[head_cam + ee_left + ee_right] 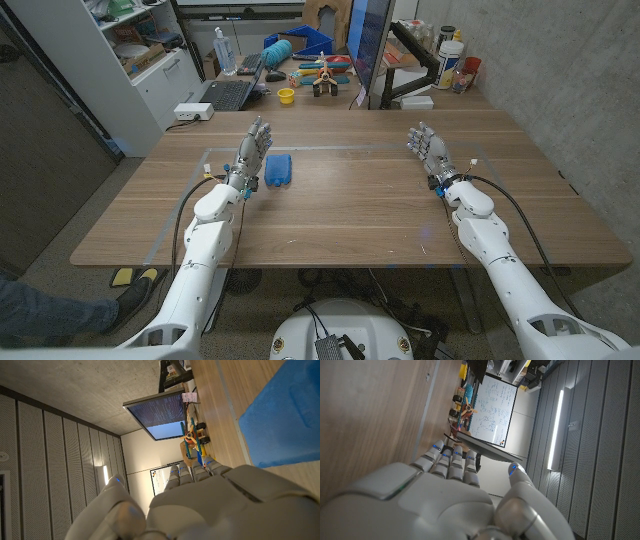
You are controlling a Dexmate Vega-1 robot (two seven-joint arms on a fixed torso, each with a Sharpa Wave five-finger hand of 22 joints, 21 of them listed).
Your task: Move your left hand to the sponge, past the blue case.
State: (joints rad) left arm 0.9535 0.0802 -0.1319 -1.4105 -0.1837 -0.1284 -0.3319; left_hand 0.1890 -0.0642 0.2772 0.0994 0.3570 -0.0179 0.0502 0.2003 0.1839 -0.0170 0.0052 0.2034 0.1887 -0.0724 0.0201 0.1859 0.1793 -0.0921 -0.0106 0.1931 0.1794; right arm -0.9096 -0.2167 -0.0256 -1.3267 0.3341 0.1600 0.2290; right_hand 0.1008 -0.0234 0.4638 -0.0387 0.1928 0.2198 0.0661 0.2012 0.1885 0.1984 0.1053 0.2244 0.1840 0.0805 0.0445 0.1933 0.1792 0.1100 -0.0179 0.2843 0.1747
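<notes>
left hand point(254, 145): released, fingers up, holding nothing | blue case point(278, 169): just beside it at 3 o'clock, long axis 12–6 | sponge: cannot tell where | right hand point(430, 148): released, well apart

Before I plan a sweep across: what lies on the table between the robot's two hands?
In the head view, only the blue case, just beside the left hand. From there to the right hand the wooden table is bare.

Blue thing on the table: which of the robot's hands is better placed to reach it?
The left hand, probably. It stands right beside the blue object, fingers apart and holding nothing. The right hand waits far across the table, also holding nothing.
</notes>
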